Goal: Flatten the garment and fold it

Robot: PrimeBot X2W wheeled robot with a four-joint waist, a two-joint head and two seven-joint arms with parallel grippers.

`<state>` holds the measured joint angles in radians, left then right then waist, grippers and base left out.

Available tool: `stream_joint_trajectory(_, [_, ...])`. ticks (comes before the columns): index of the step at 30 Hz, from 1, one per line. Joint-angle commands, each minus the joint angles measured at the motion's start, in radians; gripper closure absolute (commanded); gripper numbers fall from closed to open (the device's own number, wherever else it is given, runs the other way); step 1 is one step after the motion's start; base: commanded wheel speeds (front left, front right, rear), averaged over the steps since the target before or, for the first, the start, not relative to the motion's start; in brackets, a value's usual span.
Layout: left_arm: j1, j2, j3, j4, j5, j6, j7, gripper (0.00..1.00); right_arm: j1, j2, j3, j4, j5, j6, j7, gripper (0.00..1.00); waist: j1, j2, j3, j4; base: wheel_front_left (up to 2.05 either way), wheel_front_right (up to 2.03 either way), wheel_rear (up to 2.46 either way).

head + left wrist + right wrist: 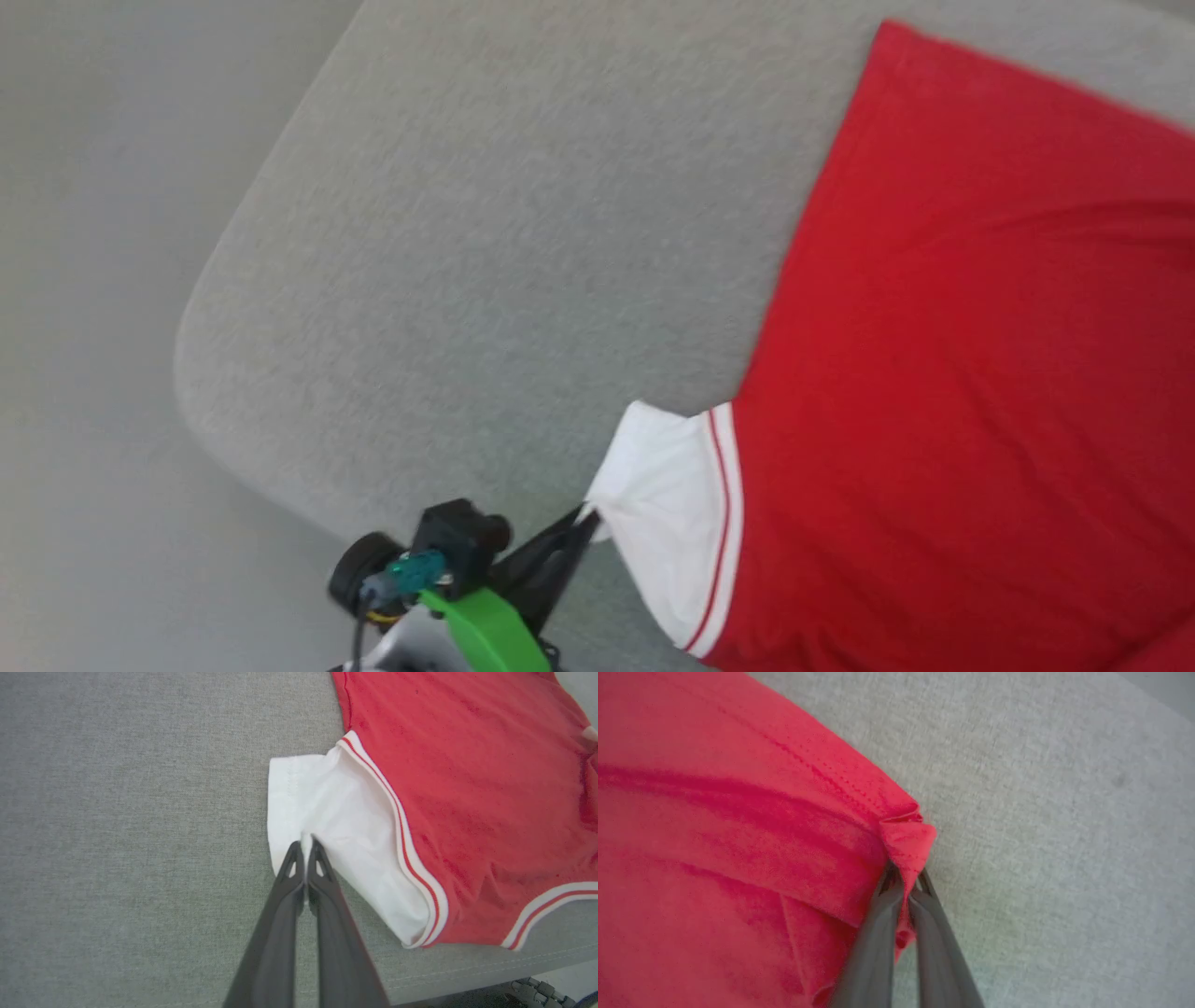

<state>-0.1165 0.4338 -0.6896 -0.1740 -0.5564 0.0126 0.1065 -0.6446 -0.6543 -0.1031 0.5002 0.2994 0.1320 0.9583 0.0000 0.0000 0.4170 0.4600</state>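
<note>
The red garment lies spread on the grey table, plain side up, with no lettering showing. Its white short sleeve with red-striped trim sticks out to the left. My left gripper is shut on the sleeve's edge; in the left wrist view the fingertips pinch a fold of white cloth. In the right wrist view my right gripper is shut on a bunched red corner of the garment's hem, lifted a little off the surface.
The grey fabric-covered table has a rounded corner at the left, with pale floor beyond it. Its stitched front edge runs close below the sleeve in the left wrist view.
</note>
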Motion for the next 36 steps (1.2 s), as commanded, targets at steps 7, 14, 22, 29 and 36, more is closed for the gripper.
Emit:
stream_joint_trajectory(7, [0.054,0.038,0.038,0.036,-0.043,0.027,-0.018,1.0,0.264,0.02,0.061,-0.073,0.147,-0.001,0.01,1.0,0.0,0.0,-0.211,-0.207,0.0,0.0,0.0])
stream_joint_trajectory(14, [0.098,0.058,0.064,0.049,-0.07,0.049,-0.032,1.0,0.496,0.014,-0.008,-0.269,0.241,-0.001,0.04,1.0,0.0,0.0,-0.269,-0.262,0.0,0.0,0.0])
stream_joint_trajectory(22, [0.126,0.074,0.083,0.049,-0.084,0.067,-0.044,1.0,0.784,0.076,-0.116,-0.487,0.249,-0.001,0.155,1.0,0.0,0.0,-0.297,-0.289,0.0,0.0,0.0])
stream_joint_trajectory(29, [0.13,0.076,0.085,0.044,-0.088,0.077,-0.044,1.0,0.901,0.139,-0.153,-0.56,0.225,-0.001,0.202,1.0,0.0,0.0,-0.308,-0.293,0.0,0.0,0.0])
stream_joint_trajectory(36, [0.116,0.073,0.078,0.03,-0.082,0.08,-0.04,1.0,0.852,0.094,-0.15,-0.606,0.231,-0.001,0.178,0.0,0.0,0.0,-0.291,-0.27,0.0,0.0,0.0])
